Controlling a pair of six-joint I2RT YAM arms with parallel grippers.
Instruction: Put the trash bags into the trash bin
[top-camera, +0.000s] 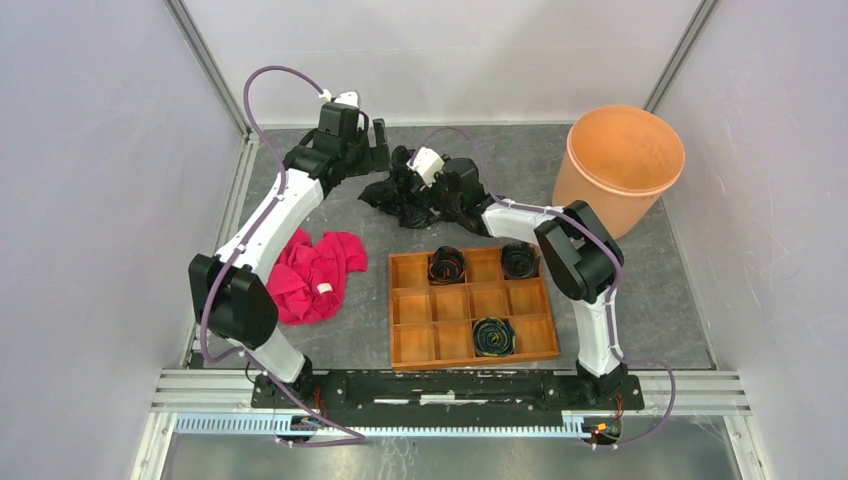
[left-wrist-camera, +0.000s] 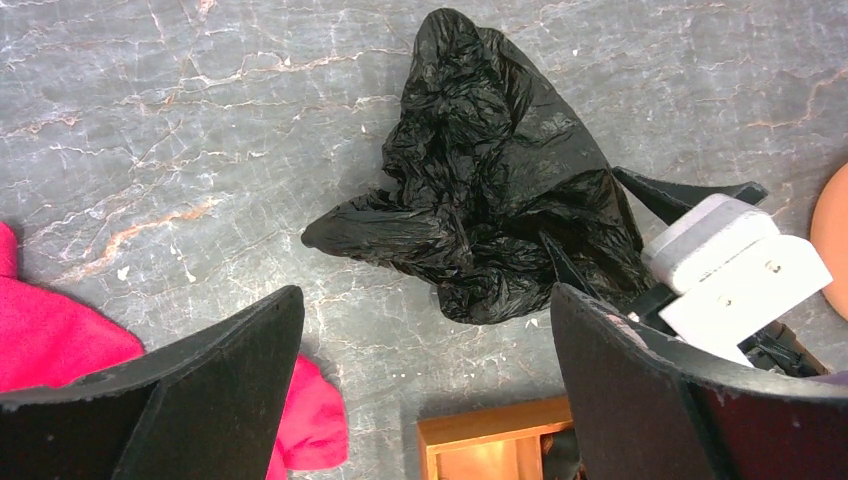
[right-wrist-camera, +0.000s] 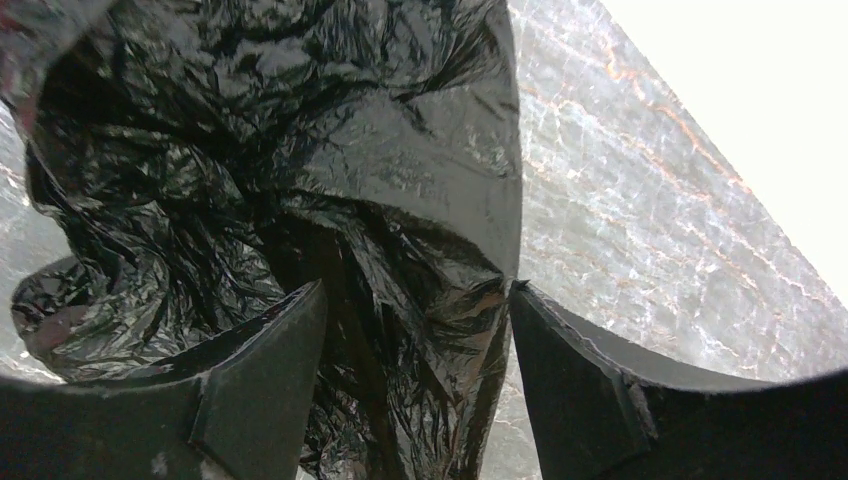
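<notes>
1. The trash bag lay crumpled on the grey table in the upper middle of the top view. It was not in the trash bin, which stood upright and well apart at the upper right.
2. The left gripper hung near the heap, to its left in the top view. Its fingers were spread wide and held nothing, and the bag sat beyond its fingertips in the left wrist view.
3. The right gripper was down in the bag with its fingers apart, astride a bunched fold of film and not clenched. In the close, dark wrist view it was hard to tell whether the pads touched the plastic.
4. Handling, as a judgement: the bag looked very light, thin, soft and glossy. It would likely slip, trail and spring back open rather than keep a shape.
5. Where to grip, also a judgement: a thick gathered ridge near the middle of the heap would suit best, since several layers pinched together hold better than one loose edge.
6. The bag was big and floppy, so a second hold on the tail pointing toward the red cloth could help keep it from dragging or catching the bin's rim.
7. The task stood at the pick-up step, with the carry and drop not yet done.
</notes>
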